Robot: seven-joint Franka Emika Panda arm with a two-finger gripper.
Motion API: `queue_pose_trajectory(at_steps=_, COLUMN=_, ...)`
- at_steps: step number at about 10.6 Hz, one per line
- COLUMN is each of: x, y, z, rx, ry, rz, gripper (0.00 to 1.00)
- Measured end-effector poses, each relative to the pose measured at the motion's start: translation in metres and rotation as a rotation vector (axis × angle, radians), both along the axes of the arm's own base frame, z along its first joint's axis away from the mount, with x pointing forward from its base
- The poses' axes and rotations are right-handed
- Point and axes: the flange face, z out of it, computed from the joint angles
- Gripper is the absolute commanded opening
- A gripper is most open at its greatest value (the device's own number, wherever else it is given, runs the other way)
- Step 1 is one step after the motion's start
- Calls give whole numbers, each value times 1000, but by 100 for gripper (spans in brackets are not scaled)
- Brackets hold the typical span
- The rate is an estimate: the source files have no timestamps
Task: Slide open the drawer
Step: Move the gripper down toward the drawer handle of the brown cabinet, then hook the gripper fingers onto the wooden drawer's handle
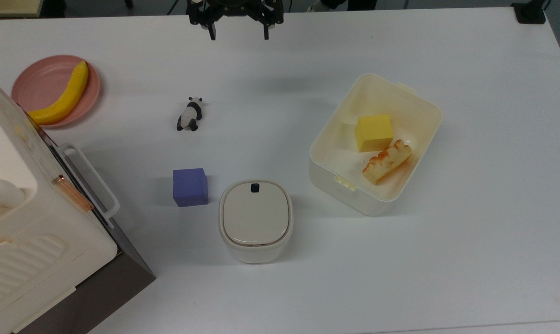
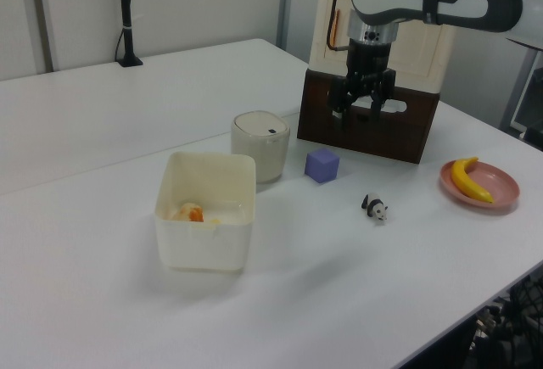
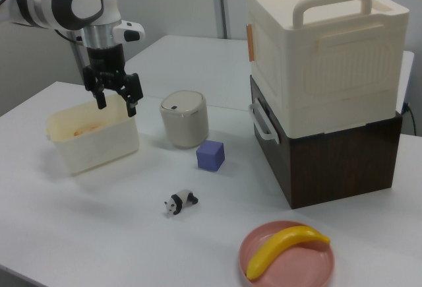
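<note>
The arm is reaching out over the table [image 1: 470, 260], its wrist turned straight down. The gripper [image 3: 116, 102] is hanging in the air, fingers spread with nothing between them, well above the tabletop. In the top view it [image 1: 238, 33] is sitting at the upper edge, well apart from the panda [image 1: 189, 115] and the cube [image 1: 190, 187].

The drawer [image 3: 310, 158] is sitting shut at the bottom of the cream case [image 3: 330, 49], its white handle [image 3: 262, 123] facing the cube. In the top view the handle [image 1: 92, 178] is lying at the left, far from the gripper. A bin [image 1: 255, 220] is standing beside the cube, a tub [image 1: 419, 139] is to the top view's right, and a banana [image 1: 61, 95] is resting on a plate [image 1: 34, 79].
</note>
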Motion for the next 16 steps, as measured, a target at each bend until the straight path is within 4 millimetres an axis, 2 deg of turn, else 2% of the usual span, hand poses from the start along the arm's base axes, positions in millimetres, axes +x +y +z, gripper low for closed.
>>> queue_pose_trajectory(at_steps=2, x=0, y=-2, z=-1, rx=8, ry=2, rz=139, gripper=100)
queue_pose_trajectory(at_steps=4, x=3, y=-21, z=-7, rx=21, ry=8, rz=342, gripper=100)
queue_pose_trajectory(at_steps=6, x=16, y=-45, z=-8, rx=-12, ry=-46, rz=430, gripper=100)
queue_pose_trajectory(at_steps=9, x=41, y=-56, z=-8, rx=-117, ry=-160, rz=503, gripper=100)
queue_pose_trajectory(at_steps=11, x=62, y=-68, z=-25, rx=-200, ry=-207, rz=522, gripper=100)
queue_pose_trajectory(at_steps=13, x=84, y=-95, z=-51, rx=-280, ry=-263, rz=520, gripper=100)
queue_pose_trajectory(at_steps=16, x=101, y=-125, z=-71, rx=-340, ry=-306, rz=504, gripper=100)
